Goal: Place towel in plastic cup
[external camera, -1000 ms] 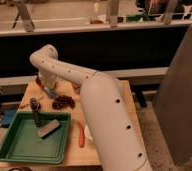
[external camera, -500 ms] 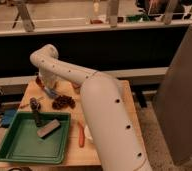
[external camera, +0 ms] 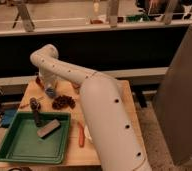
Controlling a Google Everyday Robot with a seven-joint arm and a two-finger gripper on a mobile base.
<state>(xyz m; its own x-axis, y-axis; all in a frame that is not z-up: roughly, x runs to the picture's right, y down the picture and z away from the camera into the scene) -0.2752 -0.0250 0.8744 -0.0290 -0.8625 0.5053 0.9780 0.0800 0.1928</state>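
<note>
My white arm reaches from the lower right across the wooden table (external camera: 114,100) and bends down at the far left. The gripper (external camera: 49,91) hangs low over the table's left part, beside a small pale bluish object that I cannot identify. A dark crumpled clump (external camera: 64,102), possibly the towel, lies on the table just right of the gripper and apart from it. I cannot pick out a plastic cup with certainty.
A green tray (external camera: 19,147) sits at the front left, holding a grey block (external camera: 48,128) and a dark upright item (external camera: 36,112). An orange stick-like object (external camera: 81,135) lies right of the tray. A grey cabinet (external camera: 181,100) stands to the right, and a dark counter runs behind.
</note>
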